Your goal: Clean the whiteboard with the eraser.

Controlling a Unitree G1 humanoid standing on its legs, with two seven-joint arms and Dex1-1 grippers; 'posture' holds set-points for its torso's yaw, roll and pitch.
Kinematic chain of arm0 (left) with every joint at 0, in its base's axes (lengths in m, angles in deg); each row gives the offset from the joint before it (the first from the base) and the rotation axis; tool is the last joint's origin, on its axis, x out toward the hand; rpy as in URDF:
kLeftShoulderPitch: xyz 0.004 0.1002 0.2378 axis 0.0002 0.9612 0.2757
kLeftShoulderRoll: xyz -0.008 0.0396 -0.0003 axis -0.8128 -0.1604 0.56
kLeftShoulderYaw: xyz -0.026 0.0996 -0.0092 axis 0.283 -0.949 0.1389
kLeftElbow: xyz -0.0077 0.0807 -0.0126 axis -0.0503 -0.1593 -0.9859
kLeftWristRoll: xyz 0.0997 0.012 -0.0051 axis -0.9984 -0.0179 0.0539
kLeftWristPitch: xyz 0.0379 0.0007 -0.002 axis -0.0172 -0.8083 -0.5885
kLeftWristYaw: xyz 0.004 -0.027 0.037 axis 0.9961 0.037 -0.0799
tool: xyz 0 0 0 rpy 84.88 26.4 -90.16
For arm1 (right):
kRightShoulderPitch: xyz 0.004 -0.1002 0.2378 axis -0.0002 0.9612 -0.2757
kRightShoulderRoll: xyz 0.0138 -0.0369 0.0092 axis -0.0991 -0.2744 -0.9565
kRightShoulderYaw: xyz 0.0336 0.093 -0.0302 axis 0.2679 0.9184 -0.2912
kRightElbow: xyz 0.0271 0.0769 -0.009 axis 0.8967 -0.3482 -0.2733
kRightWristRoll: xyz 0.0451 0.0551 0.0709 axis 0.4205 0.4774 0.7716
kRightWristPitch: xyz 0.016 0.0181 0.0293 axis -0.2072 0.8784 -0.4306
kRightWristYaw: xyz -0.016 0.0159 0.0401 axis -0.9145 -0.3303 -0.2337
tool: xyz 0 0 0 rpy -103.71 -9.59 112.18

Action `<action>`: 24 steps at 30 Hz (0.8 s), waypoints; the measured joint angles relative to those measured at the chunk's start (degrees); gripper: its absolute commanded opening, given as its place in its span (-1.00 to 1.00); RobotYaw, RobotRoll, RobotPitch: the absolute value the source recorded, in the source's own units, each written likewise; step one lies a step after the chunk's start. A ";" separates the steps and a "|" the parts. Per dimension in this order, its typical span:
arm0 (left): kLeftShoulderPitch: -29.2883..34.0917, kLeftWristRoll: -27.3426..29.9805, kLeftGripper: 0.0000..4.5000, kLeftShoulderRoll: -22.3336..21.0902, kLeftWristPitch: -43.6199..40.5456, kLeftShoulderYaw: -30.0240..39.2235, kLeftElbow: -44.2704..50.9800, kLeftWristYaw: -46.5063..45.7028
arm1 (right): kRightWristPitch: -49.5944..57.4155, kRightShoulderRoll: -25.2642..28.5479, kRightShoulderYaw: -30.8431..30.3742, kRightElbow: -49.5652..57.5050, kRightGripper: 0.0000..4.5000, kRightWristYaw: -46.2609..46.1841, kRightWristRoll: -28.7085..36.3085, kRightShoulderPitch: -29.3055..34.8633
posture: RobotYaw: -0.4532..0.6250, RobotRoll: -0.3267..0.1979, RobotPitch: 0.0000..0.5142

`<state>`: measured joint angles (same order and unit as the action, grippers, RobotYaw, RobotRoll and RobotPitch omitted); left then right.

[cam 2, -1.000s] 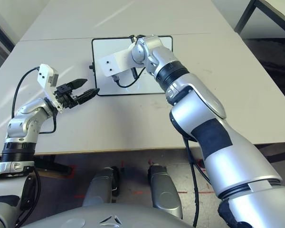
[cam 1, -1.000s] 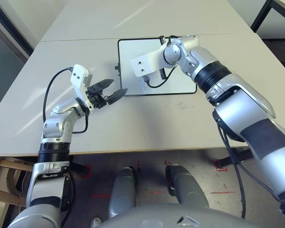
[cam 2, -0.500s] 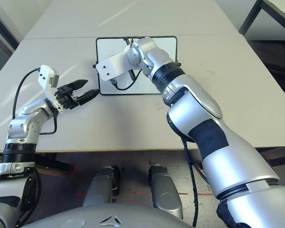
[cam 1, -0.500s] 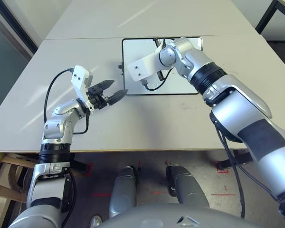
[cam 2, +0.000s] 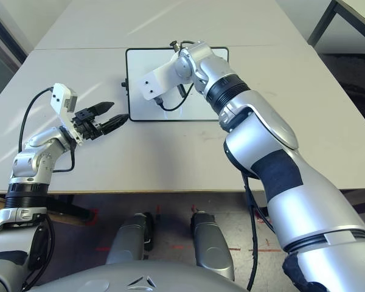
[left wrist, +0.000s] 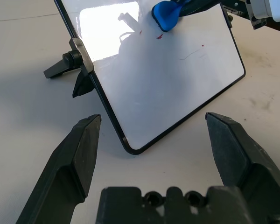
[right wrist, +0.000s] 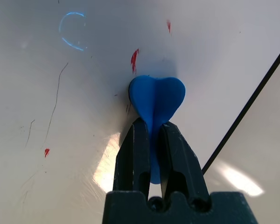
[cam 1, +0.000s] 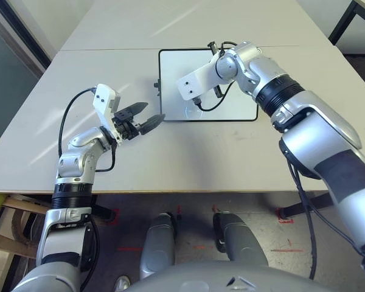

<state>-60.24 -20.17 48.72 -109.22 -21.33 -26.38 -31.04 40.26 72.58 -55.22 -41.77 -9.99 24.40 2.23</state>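
The whiteboard (cam 1: 240, 104) lies on the table ahead of me, white in a thin black frame. Small red marks (right wrist: 135, 61) remain on it, and a faint blue ring (right wrist: 73, 37) of light reflects off it. My right gripper (right wrist: 151, 125) is shut on the blue eraser (right wrist: 157, 99) and presses it onto the board next to a red streak. The eraser (left wrist: 165, 14) sits on the far half of the board. My left gripper (cam 1: 154, 111) hovers open just off the board's near left corner, holding nothing.
A black knob (left wrist: 71, 58) sticks out of the board's left side. A seam (cam 1: 109, 50) joins this table to another behind it. Black table legs (cam 1: 342, 19) stand at the far right. The table's front edge (cam 1: 188, 192) is near my body.
My right gripper swept the eraser left across the board, then back to the right. The left arm has stayed put. The head view shifted slightly.
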 measured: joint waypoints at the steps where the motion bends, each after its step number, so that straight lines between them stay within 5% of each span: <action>1: -0.09 0.00 1.00 0.00 0.00 0.00 -0.05 0.03 | -0.23 0.39 -0.02 0.14 -0.97 0.25 0.00 0.12 | -0.34 0.25 -0.51; 24: -1.40 -0.03 1.00 -0.03 0.00 -0.04 -0.64 0.12 | 0.86 1.09 0.79 3.61 -0.98 2.28 -0.02 1.83 | -0.34 0.25 -0.49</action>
<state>-61.64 -20.19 48.69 -109.22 -21.37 -27.02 -30.92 41.12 73.67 -54.43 -38.16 -7.71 24.39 4.06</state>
